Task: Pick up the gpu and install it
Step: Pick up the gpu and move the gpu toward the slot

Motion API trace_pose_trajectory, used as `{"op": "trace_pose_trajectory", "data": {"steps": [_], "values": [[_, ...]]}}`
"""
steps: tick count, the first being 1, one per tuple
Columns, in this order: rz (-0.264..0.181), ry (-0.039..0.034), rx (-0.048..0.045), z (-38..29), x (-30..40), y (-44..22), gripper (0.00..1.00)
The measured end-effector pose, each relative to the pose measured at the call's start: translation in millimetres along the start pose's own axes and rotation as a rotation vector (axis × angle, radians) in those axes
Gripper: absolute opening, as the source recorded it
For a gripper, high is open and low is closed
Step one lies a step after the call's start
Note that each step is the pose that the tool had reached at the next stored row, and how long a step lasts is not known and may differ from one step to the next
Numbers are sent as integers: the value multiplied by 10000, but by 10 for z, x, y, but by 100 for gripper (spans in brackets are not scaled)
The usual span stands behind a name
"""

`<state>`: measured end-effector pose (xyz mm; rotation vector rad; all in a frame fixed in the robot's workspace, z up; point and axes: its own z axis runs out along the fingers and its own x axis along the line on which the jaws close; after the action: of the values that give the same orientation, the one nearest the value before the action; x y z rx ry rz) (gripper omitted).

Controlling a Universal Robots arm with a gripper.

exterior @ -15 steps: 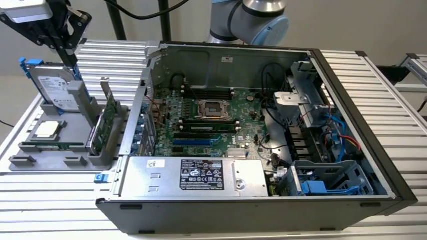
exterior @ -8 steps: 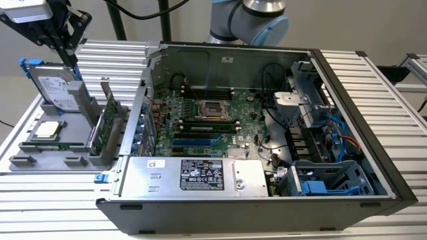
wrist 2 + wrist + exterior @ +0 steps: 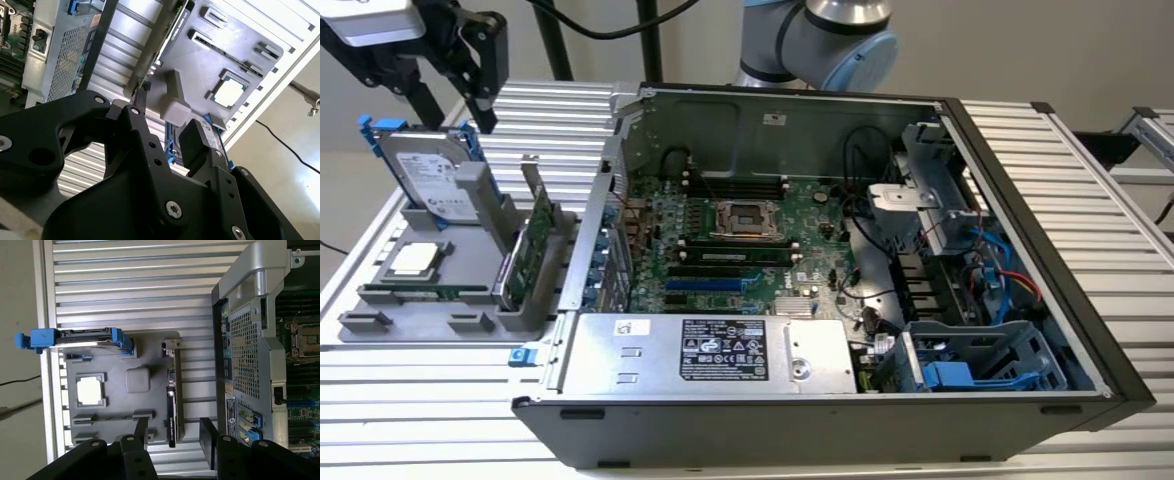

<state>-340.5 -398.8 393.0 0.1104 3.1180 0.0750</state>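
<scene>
**Open end effector above the holder, card not yet gripped**

The black two-fingered end effector (image 3: 174, 437) hangs in the upper left of the exterior view, over the grey moulded holder tray (image 3: 400, 330) on the slatted aluminium desk (image 3: 440, 400). Its fingers are spread wide and hold nothing.

The gpu (image 3: 534, 245), a flat green circuit board with a black cooler and a thin silver bracket, stands on its long edge in a slot of that tray. It sits on the side nearest the open grey computer case (image 3: 1067, 200). The silver hard drive with blue rails (image 3: 427, 175) stands in a slot further from the case, and a square processor chip (image 3: 416, 260) lies flat in front of the drive in the exterior view.

In the exterior view the card lies below the end effector and toward the case, clearly apart from it. In the first wrist view the card shows edge-on as a narrow strip. Its long axis runs along the gap between the two fingers, one finger to each flat face. So the opening appears already turned to close across the card's thin dimension. The motherboard (image 3: 720, 250) inside the case has no card fitted, and the pick-up itself looks not yet begun.
</scene>
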Motion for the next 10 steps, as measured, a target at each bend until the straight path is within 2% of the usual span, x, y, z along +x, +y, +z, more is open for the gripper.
{"op": "trace_pose_trajectory", "data": {"steps": [10], "values": [[0,0,0,19,0,-1,100]]}}
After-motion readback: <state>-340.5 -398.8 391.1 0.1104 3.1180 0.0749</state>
